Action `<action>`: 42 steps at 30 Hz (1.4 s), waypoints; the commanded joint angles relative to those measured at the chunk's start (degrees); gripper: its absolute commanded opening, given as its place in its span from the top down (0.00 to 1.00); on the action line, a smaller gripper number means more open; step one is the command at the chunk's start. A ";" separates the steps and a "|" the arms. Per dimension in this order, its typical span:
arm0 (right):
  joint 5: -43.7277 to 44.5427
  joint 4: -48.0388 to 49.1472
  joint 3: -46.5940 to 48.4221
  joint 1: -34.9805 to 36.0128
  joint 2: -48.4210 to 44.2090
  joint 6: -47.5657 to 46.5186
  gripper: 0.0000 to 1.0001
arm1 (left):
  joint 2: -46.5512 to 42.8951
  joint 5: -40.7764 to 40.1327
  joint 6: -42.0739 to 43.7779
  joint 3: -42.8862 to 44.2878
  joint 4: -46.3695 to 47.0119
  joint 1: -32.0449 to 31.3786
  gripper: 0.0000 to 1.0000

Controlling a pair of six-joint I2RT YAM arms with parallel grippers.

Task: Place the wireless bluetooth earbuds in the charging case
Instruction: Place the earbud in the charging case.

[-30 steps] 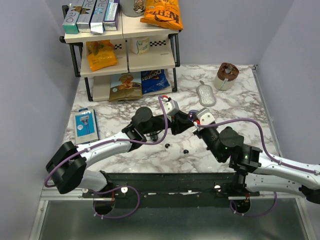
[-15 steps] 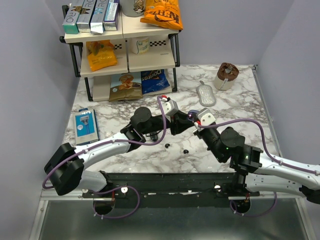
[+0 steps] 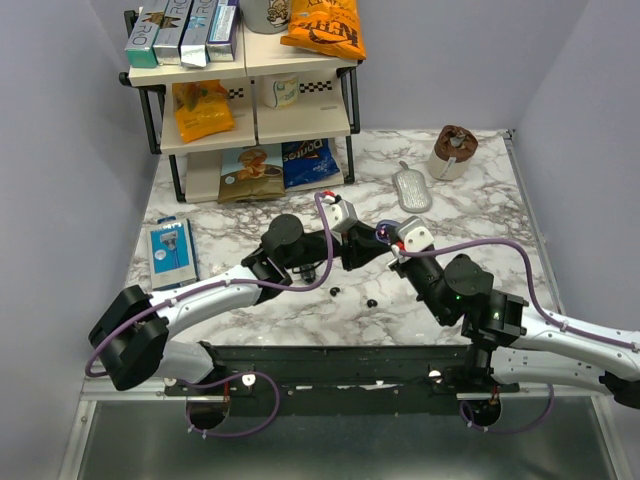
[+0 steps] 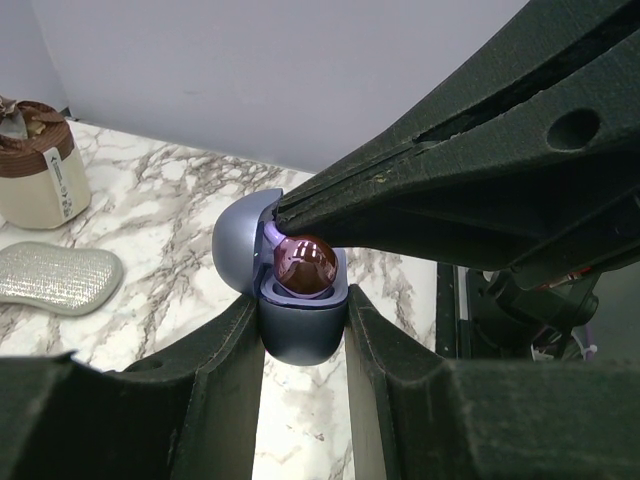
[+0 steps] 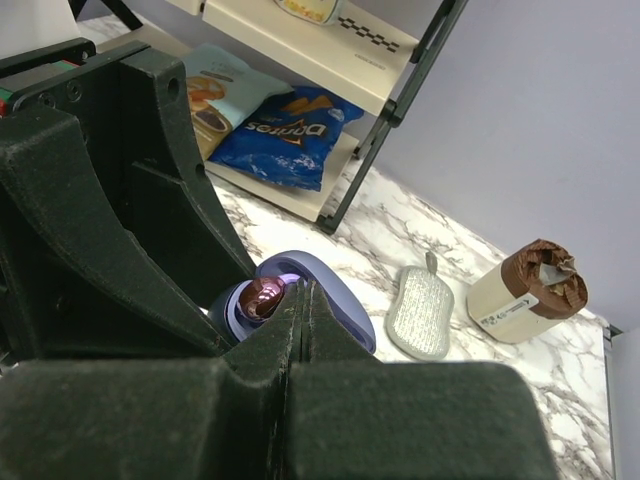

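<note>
My left gripper (image 4: 302,335) is shut on the blue-purple charging case (image 4: 300,345) and holds it above the table with its lid (image 4: 240,250) open. A glossy dark, reddish-tinted earbud (image 4: 304,267) sits in the case's well. My right gripper (image 5: 301,287) is shut with nothing between its jaws. Its tips touch the earbud (image 5: 260,296) just in front of the lid (image 5: 335,300). In the top view both grippers meet at the case (image 3: 381,234) over the table's middle. Two tiny black buds (image 3: 334,291) (image 3: 372,301) lie on the marble below them.
A grey scrubber pad (image 3: 411,190) and a brown-topped cup (image 3: 454,152) are at the back right. A shelf rack with snack bags (image 3: 250,110) stands at the back left. A blue packet (image 3: 170,250) lies at the left.
The right gripper has stayed in place at the case. The left arm and the two black buds on the table have not moved.
</note>
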 commanded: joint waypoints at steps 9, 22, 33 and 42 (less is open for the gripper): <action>-0.66 -1.00 -1.16 0.45 -0.07 -0.48 0.99 | -0.75 -0.77 0.25 0.12 3.82 -0.12 1.00; -1.02 -2.41 0.42 0.45 1.16 0.13 0.81 | -1.28 -0.59 0.69 0.38 3.47 -0.12 1.00; -0.66 -2.58 1.47 0.45 0.72 0.05 0.57 | -0.58 -0.95 1.13 0.56 2.94 -0.12 1.00; -1.46 -3.02 1.48 0.54 -0.42 0.31 0.57 | -0.23 -1.74 1.57 0.65 2.76 -0.12 1.00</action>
